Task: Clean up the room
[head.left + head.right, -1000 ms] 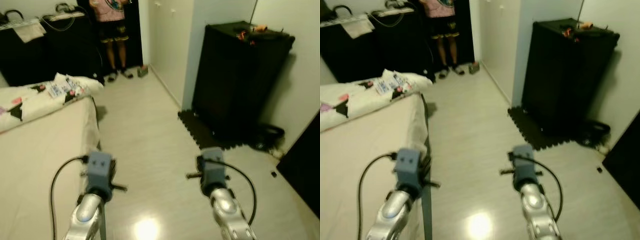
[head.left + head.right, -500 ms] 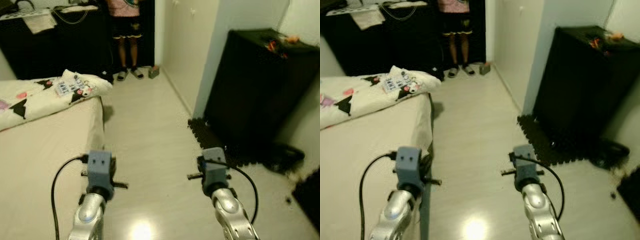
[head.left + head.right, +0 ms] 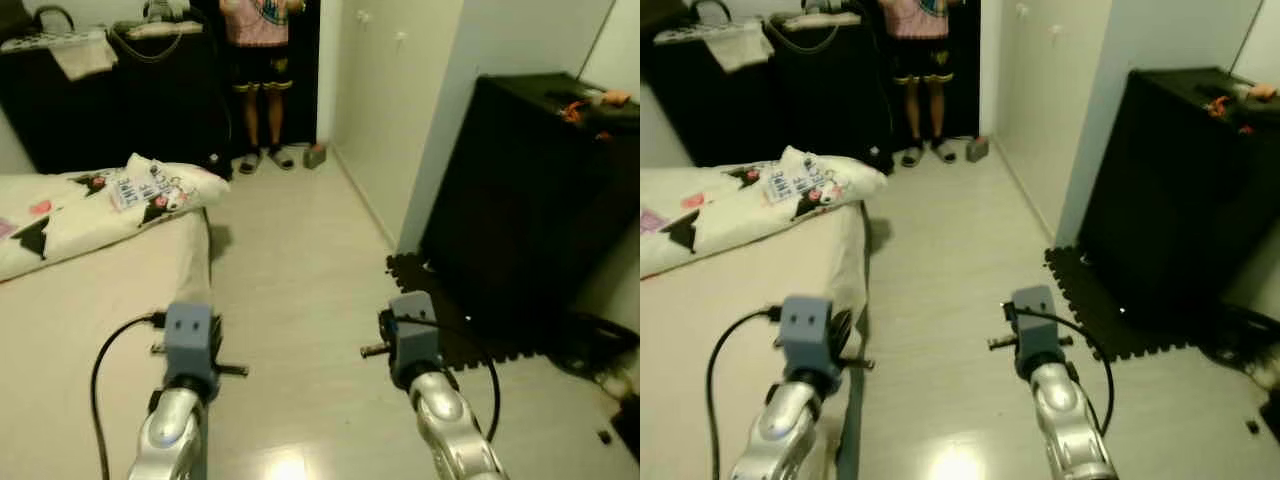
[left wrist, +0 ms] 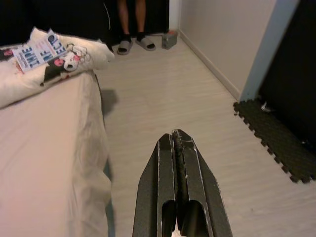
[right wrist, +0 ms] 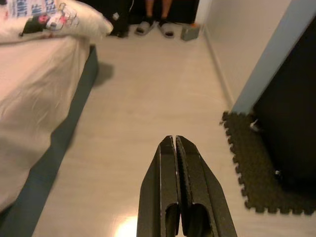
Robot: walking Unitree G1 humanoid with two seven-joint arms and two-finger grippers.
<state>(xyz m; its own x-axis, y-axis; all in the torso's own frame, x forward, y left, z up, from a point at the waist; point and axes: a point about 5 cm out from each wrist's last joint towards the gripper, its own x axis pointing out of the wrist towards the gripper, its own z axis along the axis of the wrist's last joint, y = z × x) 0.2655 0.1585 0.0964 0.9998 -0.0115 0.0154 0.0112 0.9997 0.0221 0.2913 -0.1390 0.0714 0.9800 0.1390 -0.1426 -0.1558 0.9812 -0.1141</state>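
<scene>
Pale floor (image 3: 290, 260) ahead; both jaws sitting closed, empty; robot should be steering toward the small box (image 3: 315, 155) upper centre, avoiding the bed (image 3: 80, 300).

A bed (image 3: 70, 300) with a cream sheet is seen at left, edged by a dark base (image 5: 44, 163). A white printed blanket (image 3: 110, 195) is bunched at its far end. Pale wood-look floor (image 3: 290, 270) is laid between the bed and a white wall (image 3: 390, 100). A tall black cabinet (image 3: 530, 190) is set at right, with small orange items (image 3: 585, 103) on top and a black foam puzzle mat (image 5: 252, 168) at its foot. A person's legs in slippers (image 3: 262, 110) are seen at the far end, beside a small grey box (image 3: 316, 156). Dark furniture (image 3: 100, 100) is topped with a white cloth (image 3: 80, 55).
</scene>
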